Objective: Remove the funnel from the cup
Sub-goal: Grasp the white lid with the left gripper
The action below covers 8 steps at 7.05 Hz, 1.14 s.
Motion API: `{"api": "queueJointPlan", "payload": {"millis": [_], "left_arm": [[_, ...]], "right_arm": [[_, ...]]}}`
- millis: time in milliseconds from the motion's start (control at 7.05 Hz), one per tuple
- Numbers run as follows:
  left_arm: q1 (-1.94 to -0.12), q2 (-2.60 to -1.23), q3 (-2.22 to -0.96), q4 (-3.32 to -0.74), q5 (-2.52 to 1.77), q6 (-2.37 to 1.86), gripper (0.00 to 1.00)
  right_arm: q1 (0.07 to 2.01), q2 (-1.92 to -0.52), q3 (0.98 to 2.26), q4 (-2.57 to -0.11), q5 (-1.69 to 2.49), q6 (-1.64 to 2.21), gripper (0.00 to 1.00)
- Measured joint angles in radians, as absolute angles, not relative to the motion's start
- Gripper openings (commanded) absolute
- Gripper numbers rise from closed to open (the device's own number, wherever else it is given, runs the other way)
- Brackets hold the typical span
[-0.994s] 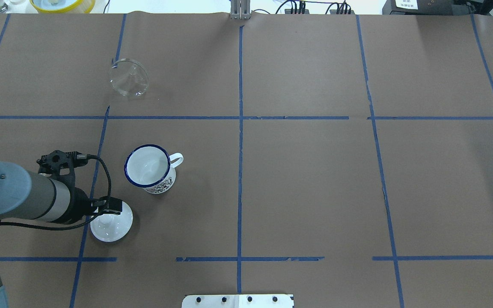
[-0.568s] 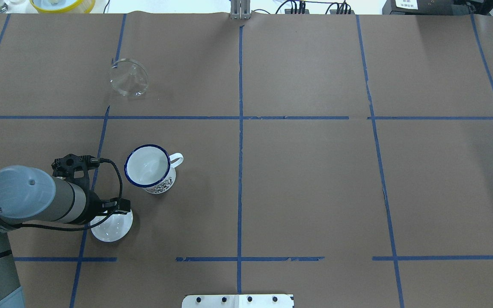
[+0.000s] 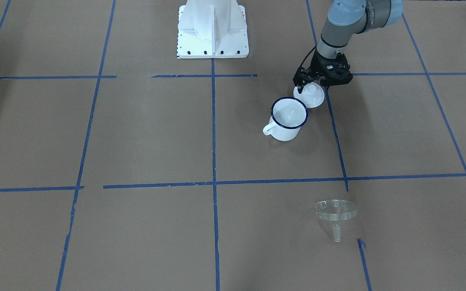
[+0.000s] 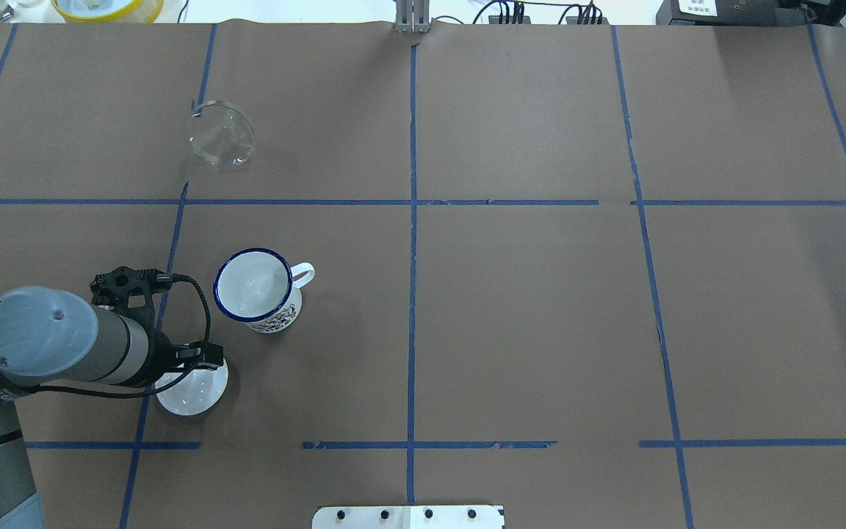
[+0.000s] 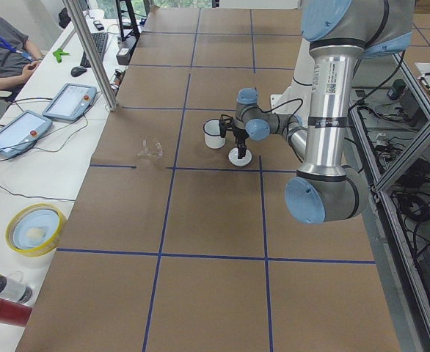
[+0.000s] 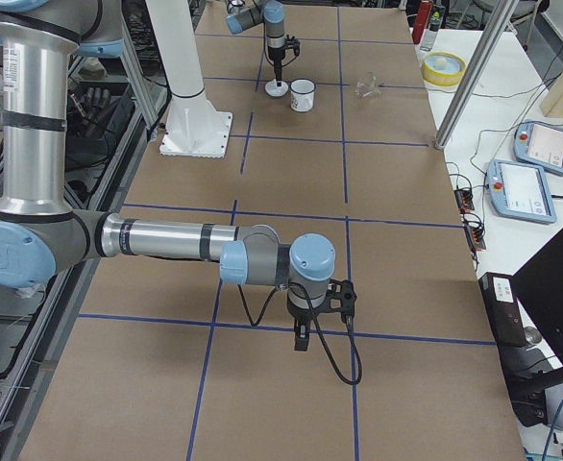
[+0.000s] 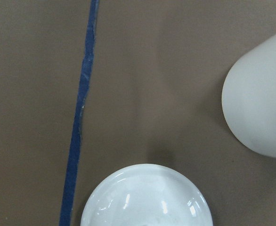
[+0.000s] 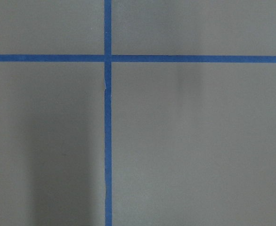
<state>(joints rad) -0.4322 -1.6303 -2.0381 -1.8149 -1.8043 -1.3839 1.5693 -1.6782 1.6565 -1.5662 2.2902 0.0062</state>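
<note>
The bench, papered brown and taped in blue lines, carried three items. The left claw hung directly over the white knobbed lid. Whether its jaws were spread or closed could not be told. The right claw hung over bare paper, well apart from everything, and its state likewise could not be told.

The cup stood upright and empty, just beside the lid. The funnel lay tipped on the bench, well apart from the cup, so the removal was judged complete.

Risks noted:
- A descent or sideways sweep by the left claw could strike the lid's knob or drive the lid into the cup.
- The funnel appeared light and could roll if the paper were disturbed.
</note>
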Motion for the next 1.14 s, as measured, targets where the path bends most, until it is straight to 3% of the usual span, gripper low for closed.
{"api": "queueJointPlan", "payload": {"millis": [142,284,568,1135], "left_arm": [[-0.431,-1.63,-2.037,-1.821,-1.805,-1.384,0.98],[-0.429,-1.63,-2.033,-1.83,-1.805,-1.384,0.85],[-0.427,-1.629,-2.027,-1.837,-1.805,-1.384,0.31],[-0.427,-1.624,-2.036,-1.834,-1.807,-1.384,0.0]], "right_arm": [[1.569,-1.678,1.657,-1.566,2.29,0.006,1.0],[1.569,-1.678,1.657,-1.566,2.29,0.006,1.0],[1.569,-1.678,1.657,-1.566,2.29,0.006,1.0],[1.569,-1.678,1.657,-1.566,2.29,0.006,1.0]]}}
